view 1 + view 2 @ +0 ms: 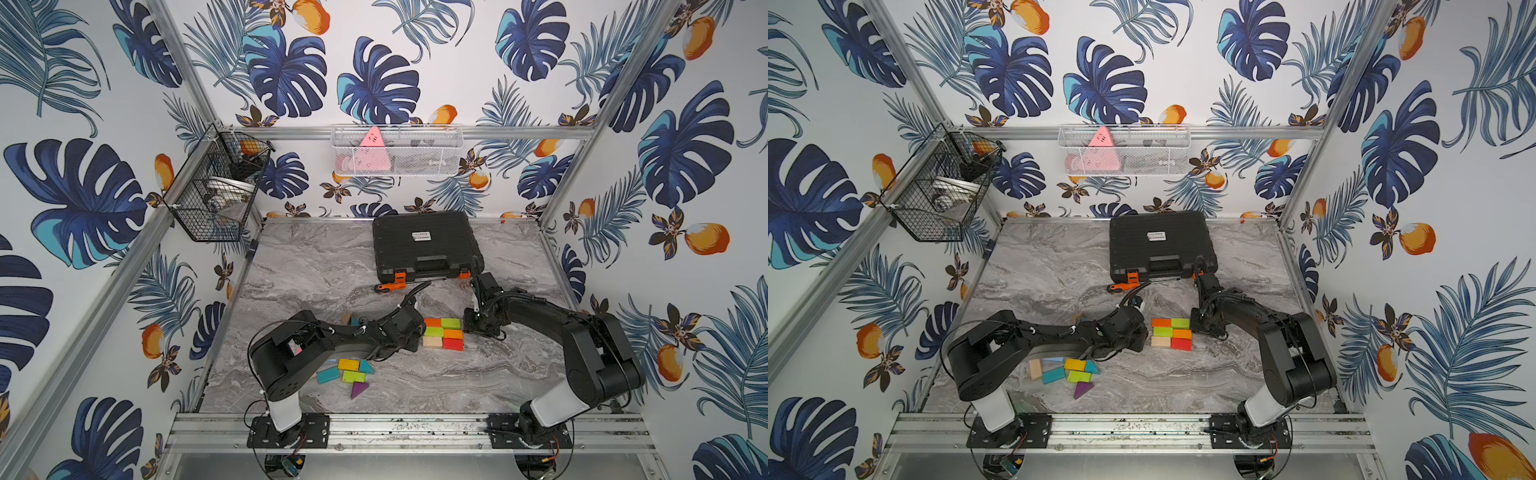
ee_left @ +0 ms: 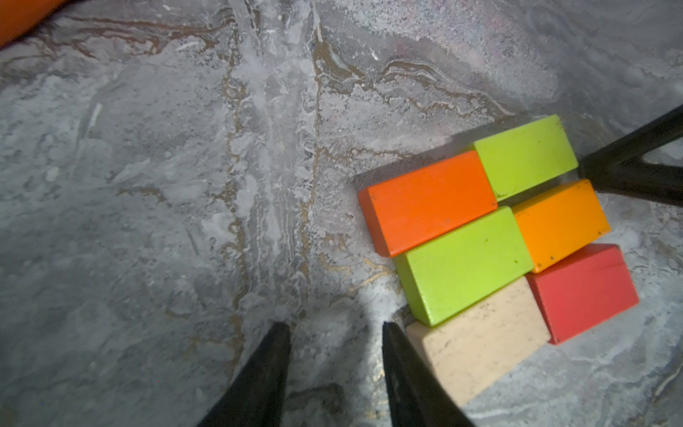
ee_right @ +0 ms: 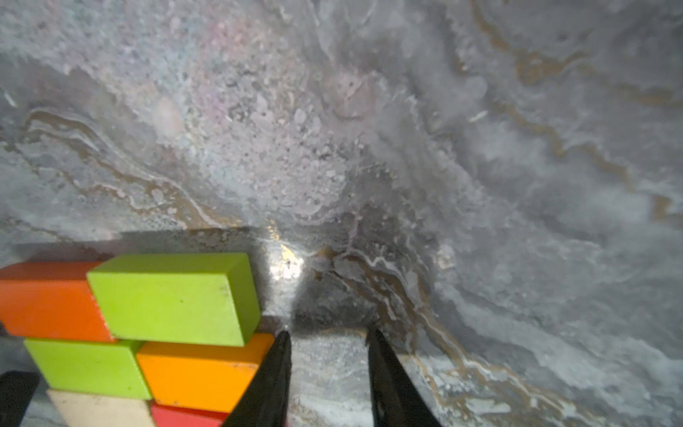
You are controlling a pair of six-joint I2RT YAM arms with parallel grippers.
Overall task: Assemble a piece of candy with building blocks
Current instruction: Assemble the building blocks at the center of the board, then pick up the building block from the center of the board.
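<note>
Six building blocks [image 1: 443,333] lie as a tight two-by-three patch on the marble table in both top views. In the left wrist view they are an orange-red block [image 2: 428,203], two green ones [image 2: 462,264], an orange one [image 2: 561,223], a plain wood one [image 2: 480,351] and a red one [image 2: 584,292]. My left gripper [image 2: 334,327] is open and empty at the patch's left side, one finger against the wood block. At the patch's right side my right gripper [image 3: 329,332] is also open and empty, one finger beside the orange block [image 3: 199,369].
Loose blocks [image 1: 348,374] in yellow, teal, green and purple lie near the left arm's base. An orange-handled screwdriver [image 1: 390,287] and a black case [image 1: 426,245] sit behind the patch. A black wire basket [image 1: 216,187] and a white one [image 1: 397,151] hang on the walls.
</note>
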